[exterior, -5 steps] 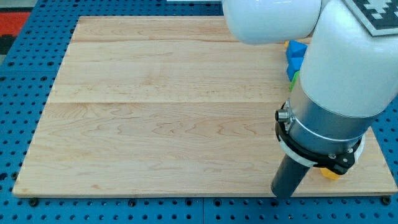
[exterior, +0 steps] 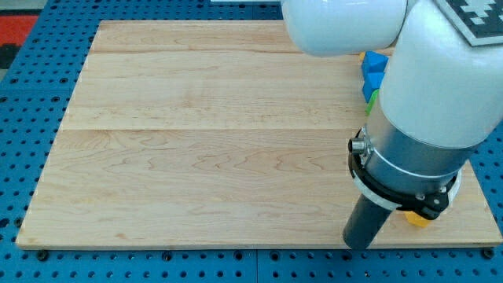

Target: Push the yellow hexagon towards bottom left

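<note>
A yellow block (exterior: 417,218), its shape mostly hidden, peeks out under the arm near the board's bottom right corner. My tip (exterior: 358,247) touches down at the board's bottom edge, just left of the yellow block and a little lower. The arm's white and grey body (exterior: 432,102) covers most of the right side. A blue block (exterior: 373,69) and a sliver of a green block (exterior: 371,100) show at the right, partly hidden by the arm.
The wooden board (exterior: 212,134) lies on a blue pegboard table (exterior: 31,118). A sliver of orange (exterior: 361,56) shows just above the blue block.
</note>
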{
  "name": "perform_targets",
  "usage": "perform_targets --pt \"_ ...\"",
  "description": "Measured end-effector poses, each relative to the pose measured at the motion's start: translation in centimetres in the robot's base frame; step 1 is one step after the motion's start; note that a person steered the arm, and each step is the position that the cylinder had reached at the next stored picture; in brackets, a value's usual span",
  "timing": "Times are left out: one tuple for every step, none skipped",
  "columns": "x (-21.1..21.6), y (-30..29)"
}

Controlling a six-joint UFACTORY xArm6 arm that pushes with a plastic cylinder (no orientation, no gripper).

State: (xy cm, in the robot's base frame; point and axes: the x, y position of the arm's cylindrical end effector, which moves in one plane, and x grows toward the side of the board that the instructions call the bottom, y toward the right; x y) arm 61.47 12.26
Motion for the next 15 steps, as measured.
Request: perform_targets --pt "0.3 0.1" --pt "0.4 0.1" --pt "0.4 0.9" --pt "0.4 1.1" --pt "0.4 10.2" --pt "0.3 19.3" --pt "-2.2 16.6" --pt "-3.5 7.5" --pt "-6.7 -1.1" --pt "-7.0 -6.5" --pt "-11.2 -14.9" --pt "-15.0 -11.7" --pt "-15.0 -18.8" --pt "-10.2 -21.7" --pt "-9.2 -25.0"
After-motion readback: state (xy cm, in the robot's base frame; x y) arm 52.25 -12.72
